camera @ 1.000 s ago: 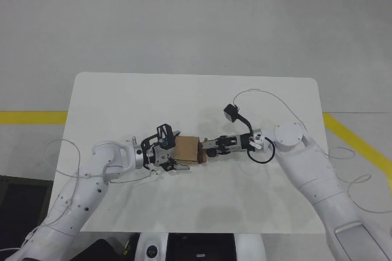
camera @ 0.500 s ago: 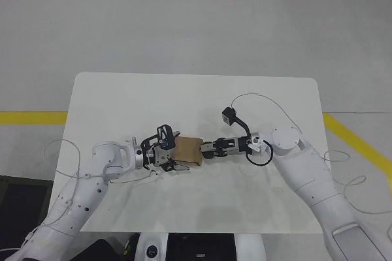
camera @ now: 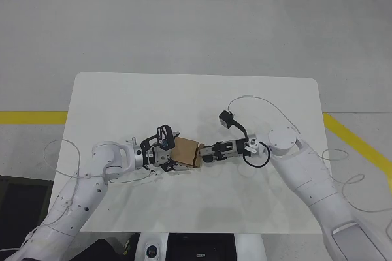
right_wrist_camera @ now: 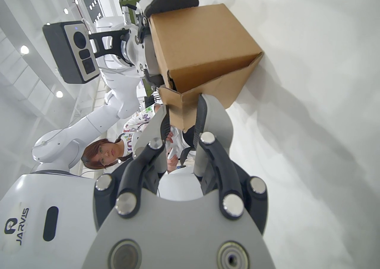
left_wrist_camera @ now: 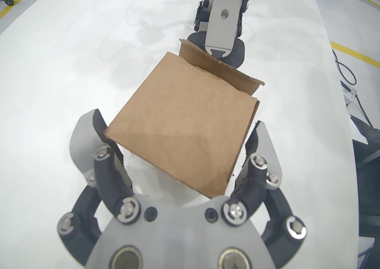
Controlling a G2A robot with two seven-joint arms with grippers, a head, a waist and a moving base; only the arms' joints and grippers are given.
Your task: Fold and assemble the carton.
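Two hands: left hand [left_wrist_camera: 176, 130] and right hand [right_wrist_camera: 184, 105], both on one brown carton [camera: 186, 152] near the middle of the desk [camera: 117, 98].
Left hand: spread wide, around the carton's closed end but not gripping it.
Carton: between the hands, low over the desk; cannot tell whether it rests on the surface.
Flap [left_wrist_camera: 221, 74]: standing up from the far, open end, not yet folded in.
Right hand: part open at the flap's free edge, opposite the left hand.
Pointing: open end toward the right hand, closed end toward the left hand, body slightly skewed on the desk.
Long axis: judged to run hand to hand, across the desk; only a little longer than wide.
Risk, tear: likely if the flap is pulled outward rather than swung about its crease.
Risk, slip: likely if the fold pushes harder than the left hand resists, sending the carton twisting or sliding.
Risk, crush: likely if the flap is driven in skewed, buckling the thin wall.
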